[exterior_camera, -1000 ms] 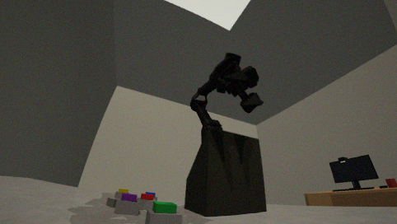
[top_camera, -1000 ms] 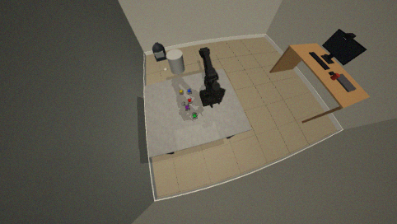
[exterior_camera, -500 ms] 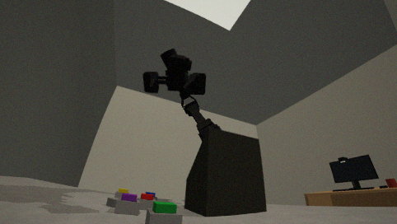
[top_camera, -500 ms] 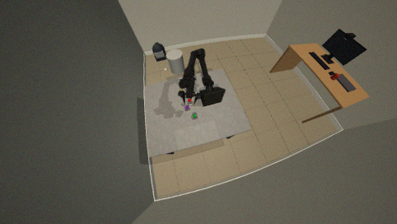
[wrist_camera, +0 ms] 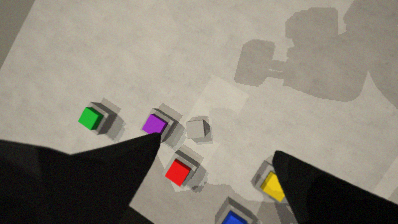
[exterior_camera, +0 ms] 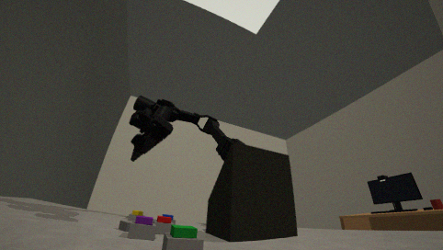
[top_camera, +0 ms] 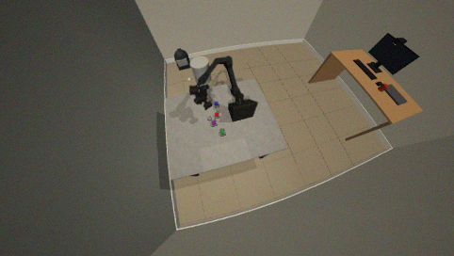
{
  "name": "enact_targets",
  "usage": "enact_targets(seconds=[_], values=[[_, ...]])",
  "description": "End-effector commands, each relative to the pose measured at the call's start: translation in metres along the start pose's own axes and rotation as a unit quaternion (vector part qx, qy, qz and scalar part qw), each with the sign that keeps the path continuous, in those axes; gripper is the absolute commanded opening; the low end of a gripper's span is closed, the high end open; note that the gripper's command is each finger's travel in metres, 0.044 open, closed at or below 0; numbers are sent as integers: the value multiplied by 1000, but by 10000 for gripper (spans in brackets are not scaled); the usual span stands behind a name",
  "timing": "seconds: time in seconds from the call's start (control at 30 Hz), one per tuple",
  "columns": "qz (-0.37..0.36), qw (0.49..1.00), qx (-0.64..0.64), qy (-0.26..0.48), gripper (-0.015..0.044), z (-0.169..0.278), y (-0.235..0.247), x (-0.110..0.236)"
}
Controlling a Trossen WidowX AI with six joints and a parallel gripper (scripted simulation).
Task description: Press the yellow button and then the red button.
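In wrist view, yellow button (wrist_camera: 273, 186) half hidden behind released end effector (wrist_camera: 220, 150).

yellow button (wrist_camera: 273, 186), red button (wrist_camera: 178, 172), black hand (wrist_camera: 220, 175)

Unpressed yellow button (wrist_camera: 273, 186) beside red button (wrist_camera: 178, 172)
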State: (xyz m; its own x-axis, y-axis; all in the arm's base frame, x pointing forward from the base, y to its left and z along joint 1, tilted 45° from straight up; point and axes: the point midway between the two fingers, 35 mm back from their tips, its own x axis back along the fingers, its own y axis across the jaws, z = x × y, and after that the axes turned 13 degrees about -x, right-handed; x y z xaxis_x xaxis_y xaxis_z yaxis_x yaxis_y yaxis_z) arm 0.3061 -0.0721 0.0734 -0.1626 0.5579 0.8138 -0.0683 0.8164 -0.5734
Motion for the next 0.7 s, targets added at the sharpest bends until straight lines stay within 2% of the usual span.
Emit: enact_targets(seconds=[0.0, 0.17, 0.43, 0.5, 0.6, 0.67], values=[[56, 992, -106, 50, 400, 22, -69, -15], [104, 972, -189, 96, 400, 53, -124, -24], [105, 971, -190, 98, 400, 53, -125, -24], [104, 971, -191, 98, 347, 55, -127, -34], [105, 971, -190, 98, 269, 65, -134, -73], [106, 971, -190, 98, 216, 68, -136, -83]])
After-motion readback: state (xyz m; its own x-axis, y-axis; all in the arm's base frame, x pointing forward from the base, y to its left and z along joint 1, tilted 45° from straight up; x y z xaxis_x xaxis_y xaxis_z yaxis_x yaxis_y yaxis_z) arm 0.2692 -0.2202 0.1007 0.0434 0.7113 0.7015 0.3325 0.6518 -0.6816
